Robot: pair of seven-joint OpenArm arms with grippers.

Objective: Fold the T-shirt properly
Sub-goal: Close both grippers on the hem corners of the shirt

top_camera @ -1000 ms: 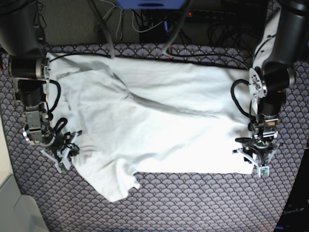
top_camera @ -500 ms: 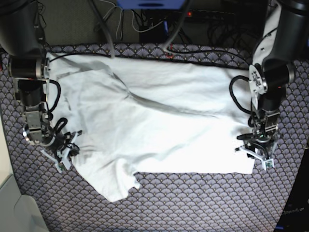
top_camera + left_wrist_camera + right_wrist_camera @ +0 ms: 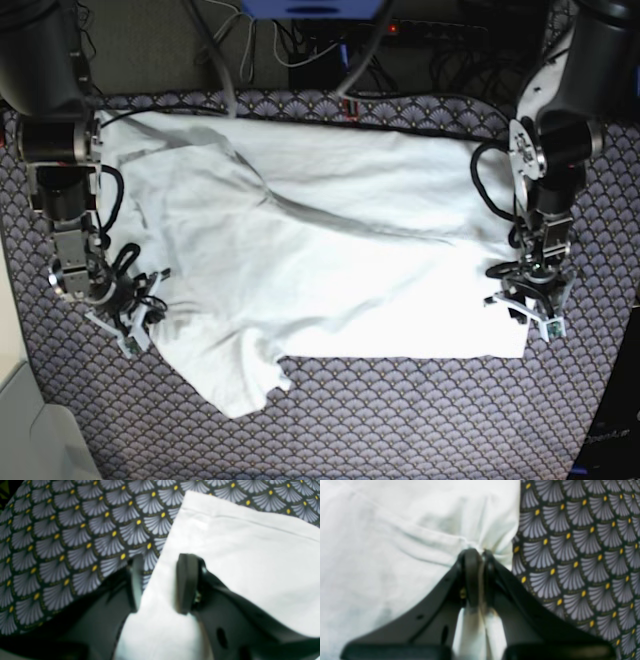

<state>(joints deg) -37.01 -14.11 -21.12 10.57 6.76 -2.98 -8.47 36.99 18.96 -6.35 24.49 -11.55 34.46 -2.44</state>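
Near edge, base view: purple scallop-patterned tablecloth (image 3: pixel 400 420) bare along the front; one rounded lobe of the T-shirt (image 3: pixel 300 260) hangs toward it, front-left of centre.

Mid-field: T-shirt lies spread and wrinkled across the cloth, wider than deep, w/ a long diagonal crease running from upper left to centre-right. Its straight hem faces the near edge on the view's right half.

Right gripper (image 3: pixel 478 555) (view's left in base view (image 3: pixel 128 318)): jaws pinched together on a gathered tuck of T-shirt fabric at the shirt's edge; wrist view shows cloth bunched at the tips and a strip trailing back between the fingers (image 3: pixel 470 580). Tablecloth just beside the pinch.

Left gripper (image 3: pixel 160 580) (view's right in base view (image 3: pixel 530 300)): jaws part-open, straddling the T-shirt's side edge near its front corner. One finger (image 3: pixel 186 582) over white fabric, the other over tablecloth (image 3: pixel 62 542); a fold of cloth sits in the gap, not squeezed.

Far edge: shirt's back edge reaches nr. the table's rear border; dark cables (image 3: pixel 300 50) and arm bases beyond.
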